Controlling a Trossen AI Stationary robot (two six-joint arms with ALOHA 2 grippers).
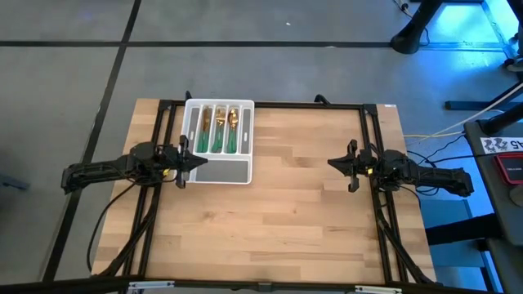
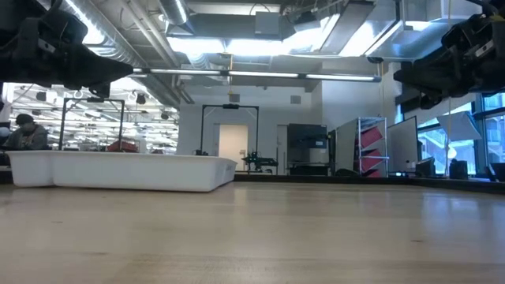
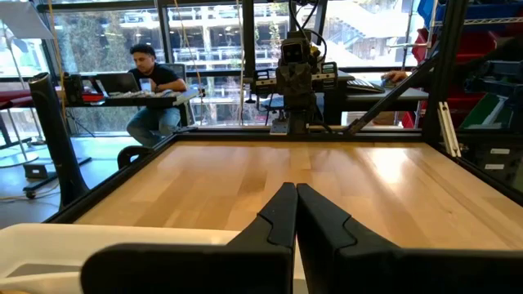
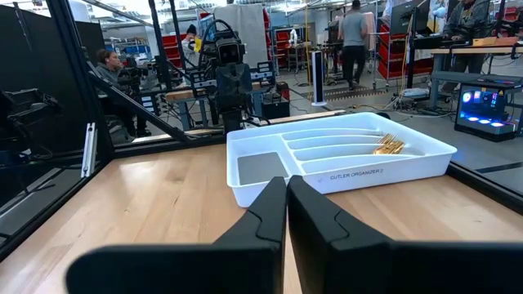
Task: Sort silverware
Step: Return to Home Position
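The silverware (image 1: 219, 126), gold heads with green handles, lies in three long slots of the white tray (image 1: 239, 171) near the table's far-left part; only some gold heads (image 4: 391, 145) show in the right wrist view. My left gripper (image 1: 203, 161) hovers shut above the tray's near-left corner, holding nothing. My right gripper (image 1: 330, 162) hovers shut over the right half of the table, away from the tray, also holding nothing. In the low view the tray (image 2: 118, 170) rests flat on the tabletop.
The tray's wide near compartment (image 1: 225, 171) holds nothing. Bare wooden tabletop (image 1: 278, 220) spreads across the middle and near side. A black frame (image 1: 372, 139) runs along the table's edges. People sit and stand in the room beyond the table (image 3: 151, 82).
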